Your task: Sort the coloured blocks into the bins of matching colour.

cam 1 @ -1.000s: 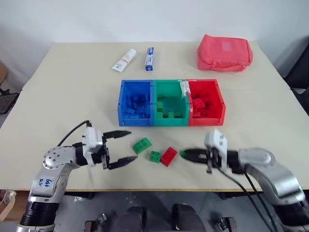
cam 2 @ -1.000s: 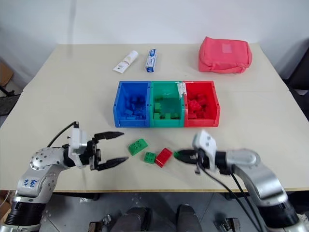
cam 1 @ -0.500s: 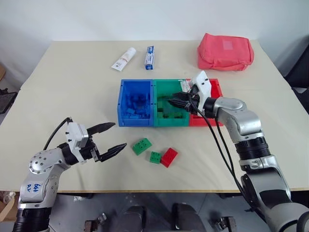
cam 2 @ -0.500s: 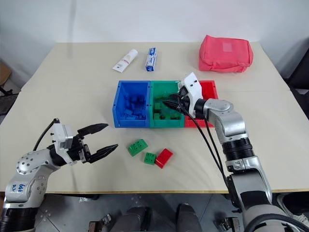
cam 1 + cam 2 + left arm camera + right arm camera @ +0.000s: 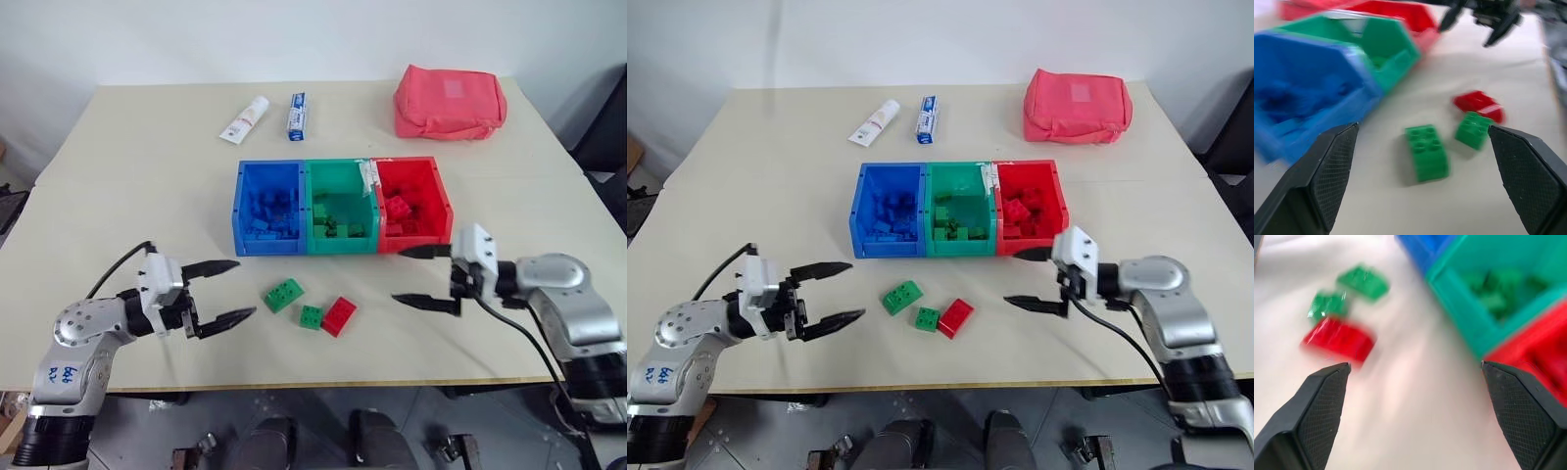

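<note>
Fingers on both sides are spread wide with nothing between them — the left gripper (image 5: 223, 291) sits low over the bench (image 5: 118, 215) pointing at the loose blocks, and the right gripper (image 5: 423, 277) points back at them from the other side, just in front of the red bin (image 5: 446, 211). Between the two lie three loose bricks: a green rectangular block (image 5: 285, 294), a small green square block (image 5: 312, 316) and a red block (image 5: 341, 315) touching that square one. The blue bin (image 5: 238, 206), green bin (image 5: 341, 246) and red bin sit joined in a row — each already holds bricks of its own colour.
</note>
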Action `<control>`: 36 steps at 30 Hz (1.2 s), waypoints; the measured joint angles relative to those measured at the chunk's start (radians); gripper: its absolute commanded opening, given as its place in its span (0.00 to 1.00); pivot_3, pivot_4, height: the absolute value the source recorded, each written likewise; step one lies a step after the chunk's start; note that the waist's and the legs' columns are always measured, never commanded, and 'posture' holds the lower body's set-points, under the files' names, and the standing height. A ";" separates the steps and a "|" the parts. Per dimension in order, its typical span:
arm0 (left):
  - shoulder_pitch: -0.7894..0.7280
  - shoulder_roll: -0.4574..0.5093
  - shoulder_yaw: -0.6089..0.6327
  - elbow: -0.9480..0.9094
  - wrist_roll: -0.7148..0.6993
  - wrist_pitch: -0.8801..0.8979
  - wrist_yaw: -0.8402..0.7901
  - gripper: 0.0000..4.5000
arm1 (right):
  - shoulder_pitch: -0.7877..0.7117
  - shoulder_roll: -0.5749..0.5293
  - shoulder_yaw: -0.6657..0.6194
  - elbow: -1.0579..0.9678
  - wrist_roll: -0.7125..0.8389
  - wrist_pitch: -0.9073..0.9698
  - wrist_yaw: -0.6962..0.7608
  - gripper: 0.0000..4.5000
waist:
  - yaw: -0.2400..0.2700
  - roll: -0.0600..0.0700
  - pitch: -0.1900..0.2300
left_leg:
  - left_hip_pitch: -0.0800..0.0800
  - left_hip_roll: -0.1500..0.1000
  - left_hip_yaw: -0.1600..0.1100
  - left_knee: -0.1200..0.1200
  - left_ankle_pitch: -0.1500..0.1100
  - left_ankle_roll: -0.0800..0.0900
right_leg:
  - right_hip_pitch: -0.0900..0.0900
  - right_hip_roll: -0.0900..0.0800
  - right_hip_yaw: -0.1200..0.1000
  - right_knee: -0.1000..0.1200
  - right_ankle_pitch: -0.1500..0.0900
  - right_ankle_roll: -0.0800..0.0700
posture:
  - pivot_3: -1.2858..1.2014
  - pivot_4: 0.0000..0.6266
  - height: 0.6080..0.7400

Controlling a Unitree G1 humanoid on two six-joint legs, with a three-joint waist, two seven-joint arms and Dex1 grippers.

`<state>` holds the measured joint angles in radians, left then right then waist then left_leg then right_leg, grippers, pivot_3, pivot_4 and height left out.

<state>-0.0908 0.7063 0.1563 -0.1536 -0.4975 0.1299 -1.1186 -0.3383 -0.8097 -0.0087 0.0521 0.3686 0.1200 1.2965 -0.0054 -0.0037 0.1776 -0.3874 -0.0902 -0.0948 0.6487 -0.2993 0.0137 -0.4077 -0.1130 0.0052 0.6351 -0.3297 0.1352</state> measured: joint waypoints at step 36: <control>0.048 -0.042 -0.019 0.039 0.051 -0.097 0.021 1.00 | -0.172 0.153 0.188 0.024 -0.076 0.074 0.059 0.33 | 0.006 0.000 0.000 | -0.002 -0.001 -0.005 0.002 0.001 -0.001 | -0.001 -0.001 0.000 0.002 0.000 -0.001 | 0.52 0.24 1.00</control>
<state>-0.0428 0.6643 0.1375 -0.1146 -0.4462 0.0334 -1.0974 -0.5102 -0.6563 0.1790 0.0758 0.2926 0.1944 1.3559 0.0003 -0.0037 0.1776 -0.3894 -0.0909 -0.1000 0.6505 -0.2986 0.0126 -0.4085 -0.1138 0.0055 0.6372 -0.3294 0.1345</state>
